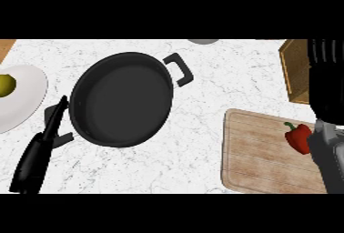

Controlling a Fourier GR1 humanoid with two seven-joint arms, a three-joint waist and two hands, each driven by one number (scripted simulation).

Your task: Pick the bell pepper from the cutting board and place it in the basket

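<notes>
A red bell pepper (297, 137) with a green stem lies at the right side of the wooden cutting board (259, 154). My right forearm covers the pepper's right edge. My right hand (326, 77) is beyond the pepper at the view's right edge, fingers straight and open, holding nothing. It overlaps the brown basket (294, 68) at the top right, of which only the left part shows. My left hand (39, 150) shows edge-on at the lower left, fingers straight, open and empty.
A large black pan (122, 98) with two side handles fills the middle of the white marble counter (201, 150). My left hand lies beside its left handle. A white plate (27, 98) with a yellow-green fruit (5, 84) sits at the left edge.
</notes>
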